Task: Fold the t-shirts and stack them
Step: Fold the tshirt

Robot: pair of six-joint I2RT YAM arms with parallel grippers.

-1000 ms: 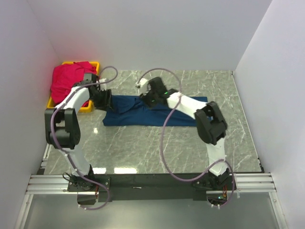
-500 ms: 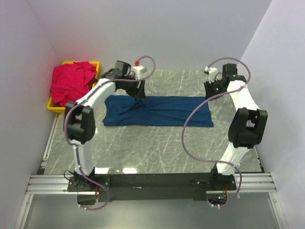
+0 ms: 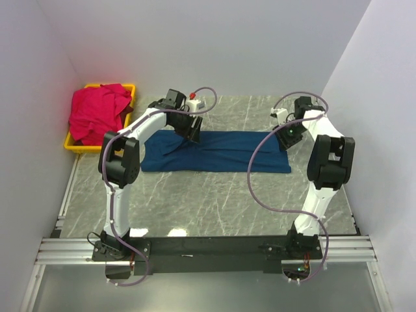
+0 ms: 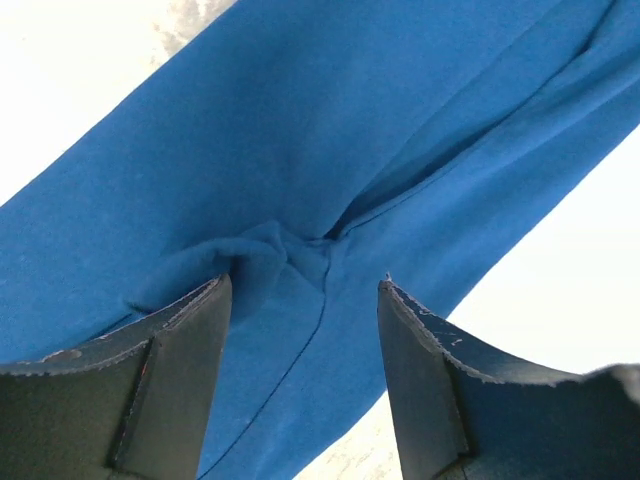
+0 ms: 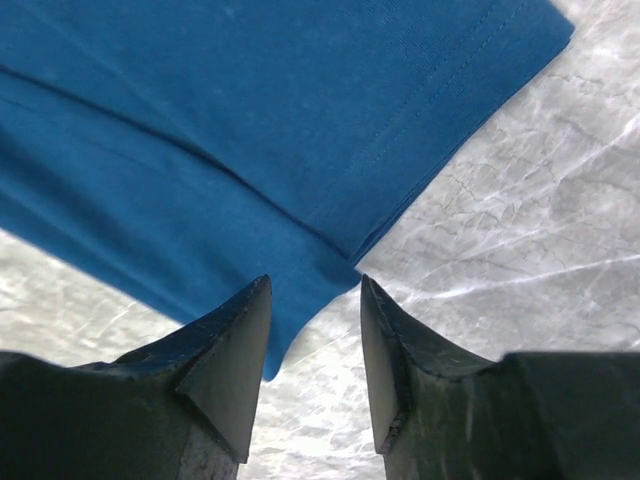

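Observation:
The navy blue t-shirt (image 3: 221, 152) lies as a long flat strip across the marble table, wrinkled at its left end. My left gripper (image 3: 194, 134) hovers open over its far edge left of centre. In the left wrist view the gripper (image 4: 305, 285) straddles a small pucker in the blue cloth (image 4: 330, 130), with nothing pinched. My right gripper (image 3: 286, 139) is at the shirt's far right corner. In the right wrist view that gripper (image 5: 313, 285) is open just above a corner of the blue cloth (image 5: 250, 120). The red-pink t-shirt (image 3: 96, 114) is bunched in the bin.
A yellow plastic bin (image 3: 70, 140) sits at the table's far left corner against the wall. White walls close in the left, back and right. The marble tabletop (image 3: 214, 201) stretches bare between the shirt and the arm bases.
The blue shirt, already a flat strip one second ago, has hardly changed. Both grippers have moved to the right: the left to the far edge, the right to the right corner.

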